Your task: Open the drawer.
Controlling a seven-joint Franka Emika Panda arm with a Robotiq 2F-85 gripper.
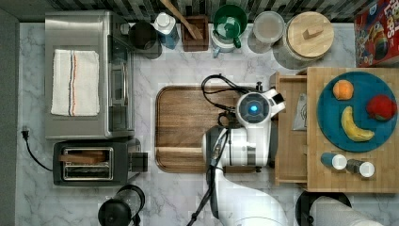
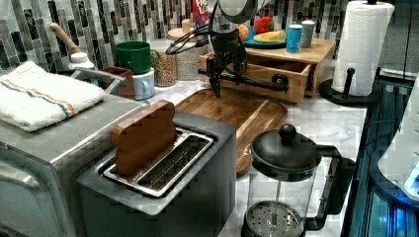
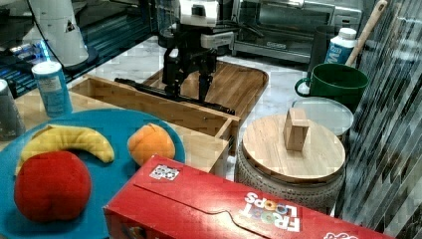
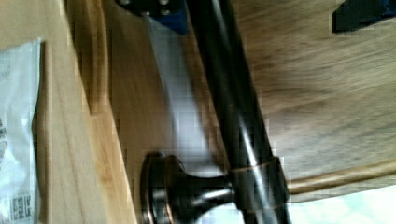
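a marble kitchen counter seen from above, with a white robot arm reaching in from the bottom centre of the top view. its gripper hangs over the long black bar handle of the bamboo drawer, which sits right of centre in the top view, pulled partway out of its boxy wooden cabinet. in the right view, upper centre, two dark fingers point down with a gap between them, one on each side of the bar; the pincer is spread, not clamped on it. in the left view the handle runs across the drawer front, upper centre. close up in the wrist view, the bar runs lengthwise beside the pale drawer front, and a clear packet lies inside the drawer. a dark wooden tray lies at centre of the top view, under the arm. on the cabinet top a blue plate holds an orange, a banana and a red fruit. a toaster sits lower left.
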